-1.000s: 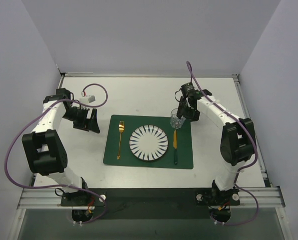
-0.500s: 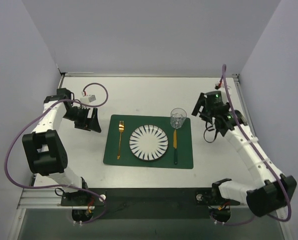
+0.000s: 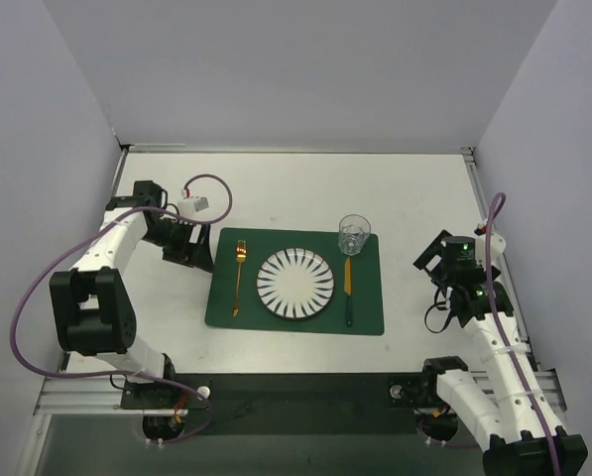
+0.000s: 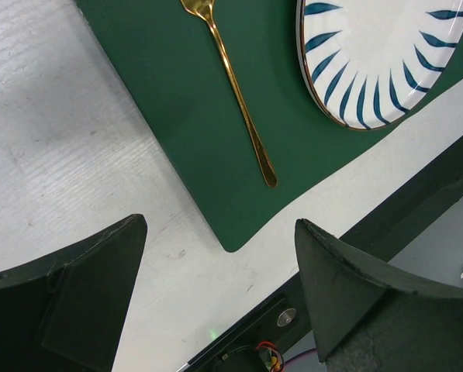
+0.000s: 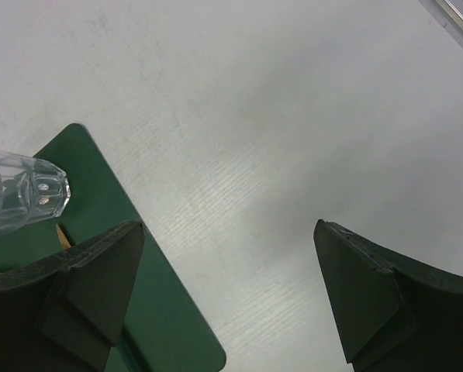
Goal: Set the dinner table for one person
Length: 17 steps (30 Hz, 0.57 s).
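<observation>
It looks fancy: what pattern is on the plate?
The plate is white with dark teal strokes radiating from its rim, clearest in the left wrist view.

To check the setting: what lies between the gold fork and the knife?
The blue-striped white plate lies between the gold fork and the knife, on the green placemat; the top external view shows it.

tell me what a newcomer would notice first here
A dark green placemat sits in the middle of the white dinner table, with a blue-striped plate at its centre. A gold fork lies left of the plate, a knife right, and a clear glass at the mat's far right corner.
</observation>
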Tool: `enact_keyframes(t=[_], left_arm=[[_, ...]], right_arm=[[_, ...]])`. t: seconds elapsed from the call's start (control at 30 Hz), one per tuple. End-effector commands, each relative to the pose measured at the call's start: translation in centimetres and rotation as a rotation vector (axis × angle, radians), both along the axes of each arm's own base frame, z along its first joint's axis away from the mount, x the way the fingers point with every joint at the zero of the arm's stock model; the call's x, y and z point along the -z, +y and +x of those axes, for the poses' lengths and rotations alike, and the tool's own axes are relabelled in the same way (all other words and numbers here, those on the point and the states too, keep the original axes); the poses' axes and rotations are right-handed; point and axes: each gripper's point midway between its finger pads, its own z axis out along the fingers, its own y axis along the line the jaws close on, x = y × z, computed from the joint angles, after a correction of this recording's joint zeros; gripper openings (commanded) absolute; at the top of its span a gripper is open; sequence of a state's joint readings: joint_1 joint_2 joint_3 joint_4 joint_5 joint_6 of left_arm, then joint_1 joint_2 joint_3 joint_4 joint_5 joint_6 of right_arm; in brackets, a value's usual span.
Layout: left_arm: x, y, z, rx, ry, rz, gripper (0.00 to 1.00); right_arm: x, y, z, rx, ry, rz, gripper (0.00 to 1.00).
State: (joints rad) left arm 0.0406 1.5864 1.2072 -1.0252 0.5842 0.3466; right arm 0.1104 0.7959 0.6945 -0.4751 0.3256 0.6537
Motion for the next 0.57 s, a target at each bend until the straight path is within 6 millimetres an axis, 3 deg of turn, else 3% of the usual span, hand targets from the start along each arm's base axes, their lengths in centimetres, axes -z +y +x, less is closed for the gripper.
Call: enact_keyframes(t=[0.0,0.53], left_arm=[[-0.87,-0.2,0.86,-0.003,-0.07,0.009,0.88],[-0.56,-0.31,0.63,0.007,-0.061,0.015,0.88]], right_arm=[[-0.72,-0.21,0.21,-0.001,-0.037,-0.01,0.98],[-0.61,-0.18,0.36,-0.003,-0.033,-0.01,0.96]])
